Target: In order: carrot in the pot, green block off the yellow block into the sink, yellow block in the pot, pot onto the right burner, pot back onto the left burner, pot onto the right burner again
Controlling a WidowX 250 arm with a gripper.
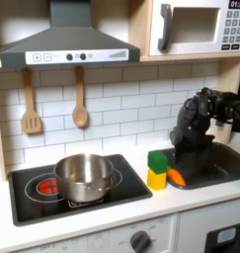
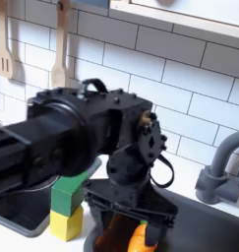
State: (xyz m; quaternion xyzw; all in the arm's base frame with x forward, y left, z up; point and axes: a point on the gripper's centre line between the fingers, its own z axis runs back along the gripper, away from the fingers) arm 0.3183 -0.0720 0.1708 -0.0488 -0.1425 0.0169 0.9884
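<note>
Shiny round steel pot (image 1: 84, 176): on the left burner in the first exterior view. Bright green block (image 1: 158, 160) stacked on yellow block (image 1: 157, 179). Small orange carrot (image 1: 176, 177): just beside them. Black gripper (image 1: 196, 150): above sink (image 1: 218, 164); jaws open.

The arm (image 2: 82, 138) is matte black throughout, built of boxy servo housings joined by rounded brackets, with thin black cables looping beside the joints and small black screw heads dotting its casing.
</note>
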